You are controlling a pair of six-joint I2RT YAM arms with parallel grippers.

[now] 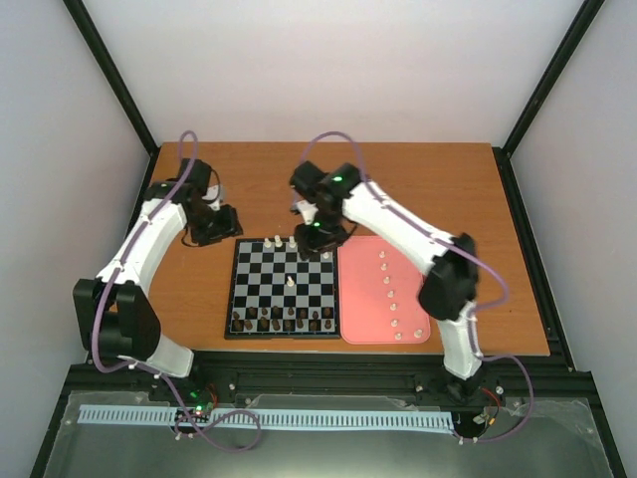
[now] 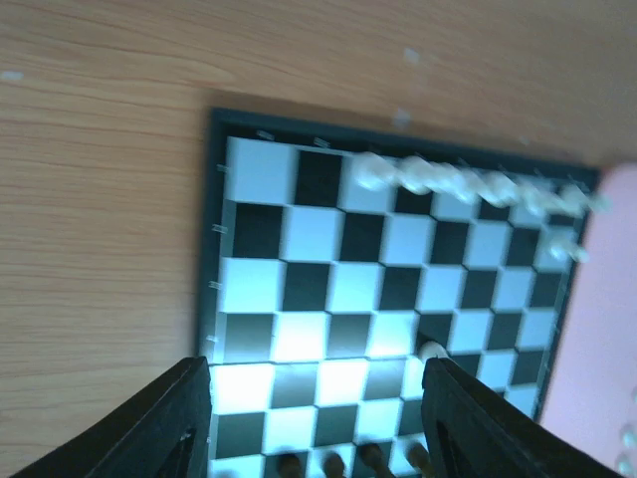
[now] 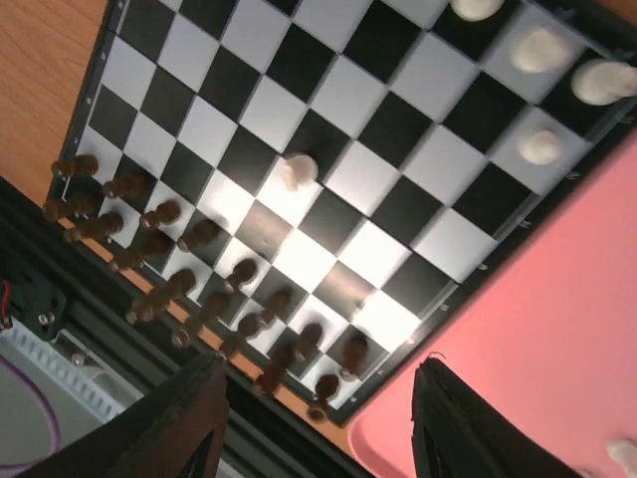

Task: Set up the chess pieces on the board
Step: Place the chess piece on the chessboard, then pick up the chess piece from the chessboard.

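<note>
Left arm [image 1: 139,249] bends up from its base and reaches in over the table [image 1: 428,169]. The left gripper [image 1: 214,225] hovers just off the board's far-left corner, above bare wood. In the left wrist view its fingers [image 2: 159,433] are apart with nothing between them. The board [image 1: 231,289] lies flat mid-table between the arms, black and pale grey checks with a black border. White chess pieces [image 1: 280,242] are tiny and cream. Several stand in a line along the board's far edge, starting a few squares in from the left corner; exact count is blurred. One lone white piece [image 1: 290,283] sits on a dark square near board centre, also seen at [image 3: 297,171]. Dark brown pieces [image 1: 284,319] fill the two near ranks. Right arm [image 1: 398,224] arcs up and over the tray from its base. The right gripper [image 1: 318,237] hangs over the board's far-right corner, pointing down. Its fingers [image 3: 189,418] are spread and hold nothing. The pink tray [image 1: 363,299] touches the board's right edge. More white pieces [image 1: 390,294] lie on it in a loose column running far to near, with a few near its front edge.
</note>
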